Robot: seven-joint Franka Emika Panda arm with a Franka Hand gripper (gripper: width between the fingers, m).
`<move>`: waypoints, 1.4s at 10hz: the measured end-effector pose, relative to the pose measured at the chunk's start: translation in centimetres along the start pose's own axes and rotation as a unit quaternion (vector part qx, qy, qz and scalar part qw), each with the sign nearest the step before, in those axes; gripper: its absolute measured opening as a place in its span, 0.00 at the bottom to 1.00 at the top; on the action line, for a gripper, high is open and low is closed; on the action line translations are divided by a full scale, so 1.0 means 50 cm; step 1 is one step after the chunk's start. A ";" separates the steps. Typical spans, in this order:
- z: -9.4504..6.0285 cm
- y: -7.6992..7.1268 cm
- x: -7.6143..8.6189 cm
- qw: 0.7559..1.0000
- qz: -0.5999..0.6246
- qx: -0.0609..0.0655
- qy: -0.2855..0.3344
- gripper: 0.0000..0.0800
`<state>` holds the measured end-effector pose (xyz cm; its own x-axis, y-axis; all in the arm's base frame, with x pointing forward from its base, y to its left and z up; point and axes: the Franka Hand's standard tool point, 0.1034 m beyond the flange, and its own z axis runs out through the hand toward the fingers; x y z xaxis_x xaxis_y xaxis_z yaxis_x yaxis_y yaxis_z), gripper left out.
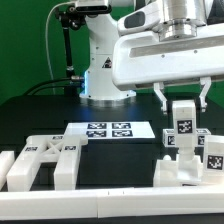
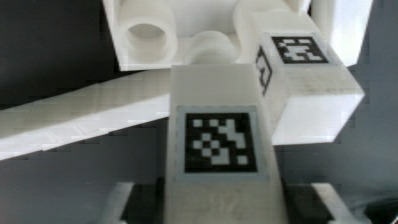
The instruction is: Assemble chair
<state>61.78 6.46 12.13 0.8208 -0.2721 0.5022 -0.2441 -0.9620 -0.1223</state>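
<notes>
Chair post [image 1: 182, 125], one, gripped in closed hand [image 1: 184, 104]

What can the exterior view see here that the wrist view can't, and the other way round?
Only the exterior view shows the arm's base, the marker board and the X-braced panel lying at that view's left.

Only the wrist view shows, close up, a round hole in a white chair part.

Both show the gripper, its fingers closed on either side of a tagged post, which fills the middle of the wrist view.
</notes>
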 end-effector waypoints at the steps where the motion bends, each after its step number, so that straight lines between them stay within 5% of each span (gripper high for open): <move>1: 0.001 0.005 0.000 1.000 -0.004 -0.001 0.000 0.36; 3: 0.012 0.037 0.003 0.999 -0.042 -0.013 0.004 0.36; 11: 0.046 0.044 -0.003 0.998 -0.051 -0.020 0.012 0.36; 14: 0.062 0.053 -0.030 0.998 -0.054 -0.024 0.010 0.36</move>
<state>61.52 4.26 8.39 0.8334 -0.1658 0.5273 -0.1798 -0.9834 -0.0249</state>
